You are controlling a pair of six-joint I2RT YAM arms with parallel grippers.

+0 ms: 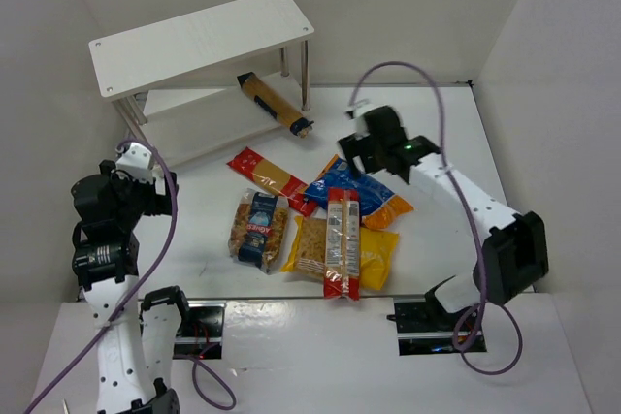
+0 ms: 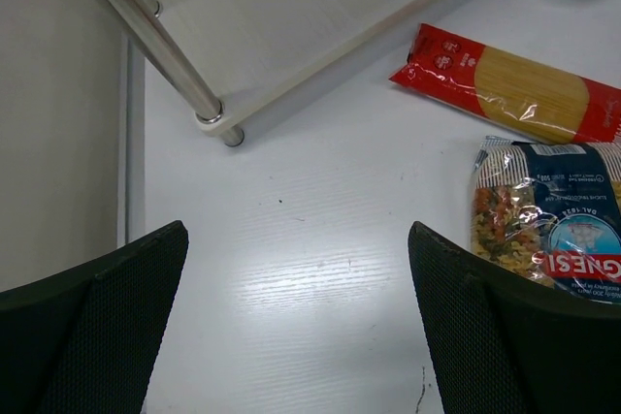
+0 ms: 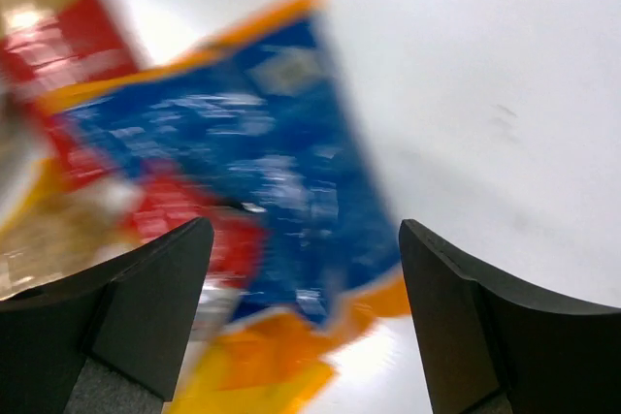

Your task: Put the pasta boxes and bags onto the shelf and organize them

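Directly beneath the right tool (image 3: 303,230), spread wide and gripping nothing, lies the blue-orange bag (image 3: 291,152), a glossy crinkled film pouch on the smooth white worktop (image 3: 505,65), its length running back under that arm's forearm. That arm is plainly nearer; the left tool (image 2: 296,239), equally spread and empty, hangs well off beside a silver metal leg (image 2: 165,55) of the shelf (image 1: 199,41). Beyond the right tool, the lower board carries one tan-and-dark-blue spaghetti pack (image 1: 272,101).

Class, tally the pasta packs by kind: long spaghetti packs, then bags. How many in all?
Long spaghetti packs: 3 (tan-and-blue pack, left red pack, right red pack)
Bags: 3 (blue-orange bag, yellow bag, clear blue-labelled bag)
Total: 6
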